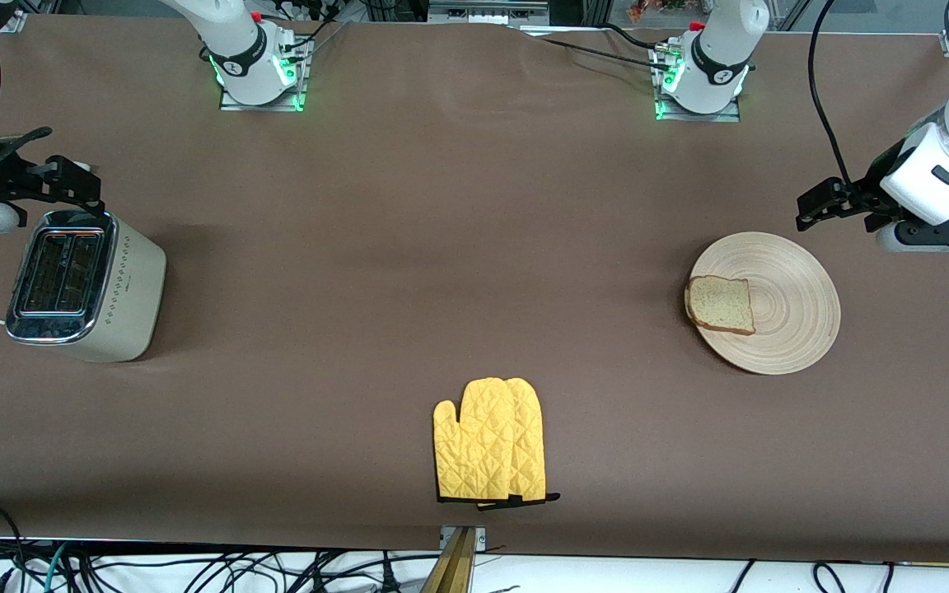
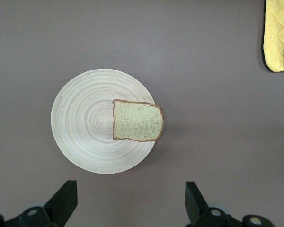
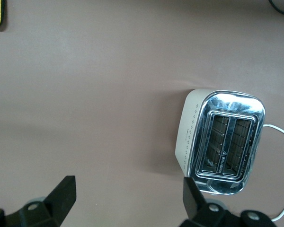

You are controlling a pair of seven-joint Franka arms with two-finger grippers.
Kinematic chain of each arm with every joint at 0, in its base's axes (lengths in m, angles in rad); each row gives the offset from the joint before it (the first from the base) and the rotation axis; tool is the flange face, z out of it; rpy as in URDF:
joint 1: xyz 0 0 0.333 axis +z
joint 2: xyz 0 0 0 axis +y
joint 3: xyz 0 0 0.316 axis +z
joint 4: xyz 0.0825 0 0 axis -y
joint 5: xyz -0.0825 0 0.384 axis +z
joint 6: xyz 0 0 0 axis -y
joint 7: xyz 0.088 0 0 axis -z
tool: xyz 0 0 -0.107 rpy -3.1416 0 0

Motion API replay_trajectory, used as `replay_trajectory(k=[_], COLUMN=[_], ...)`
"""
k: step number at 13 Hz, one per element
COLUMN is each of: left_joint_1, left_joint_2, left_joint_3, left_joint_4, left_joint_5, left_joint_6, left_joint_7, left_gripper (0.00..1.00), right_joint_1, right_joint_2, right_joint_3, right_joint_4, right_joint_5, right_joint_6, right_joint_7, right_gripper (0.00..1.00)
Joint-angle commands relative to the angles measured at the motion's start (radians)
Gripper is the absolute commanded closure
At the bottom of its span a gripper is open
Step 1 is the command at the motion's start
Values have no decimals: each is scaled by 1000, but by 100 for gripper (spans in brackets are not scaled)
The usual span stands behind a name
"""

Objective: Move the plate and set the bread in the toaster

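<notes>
Front view: fingers of left gripper (image 1: 812, 210) spread and empty, up beside plate (image 1: 787, 321) at the left arm's end; bread (image 1: 720, 304) lying on plate's rim (partly overhanging). Right gripper (image 1: 71, 177) over toaster (image 1: 83, 284), also parted.

Left wrist view: fingers (image 2: 64, 198) wide apart, plate (image 2: 85, 137) and bread (image 2: 137, 120) well clear of them.

Right wrist view: fingers (image 3: 61, 196) apart, toaster (image 3: 222, 142) just by one fingertip, slots empty.

Open brown table (image 1: 441, 272) stretches between the cream-beige chrome-topped toaster (image 1: 83, 284) and the round wooden plate (image 1: 783, 317); only two yellow quilted oven mitts lie nearer the camera.
</notes>
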Motion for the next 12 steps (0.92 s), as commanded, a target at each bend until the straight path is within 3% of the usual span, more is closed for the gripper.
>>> replay_trajectory(k=[1,12], left_joint_1=[1,1], left_joint_2=[14,14], left_joint_3=[-5,-5], left_joint_4=[34,34], left_joint_5=[36,36], left_joint_6=[-26,-29], left_joint_7=[-7,-9], left_gripper=[0,0], right_joint_1=[-1,-2], right_joint_2=[-3,9], right_joint_3=[1,-2], right_joint_4=[11,22], right_joint_5=[20,26], right_joint_6=[-29,-18], right_joint_7=[17,14], right_gripper=[0,0])
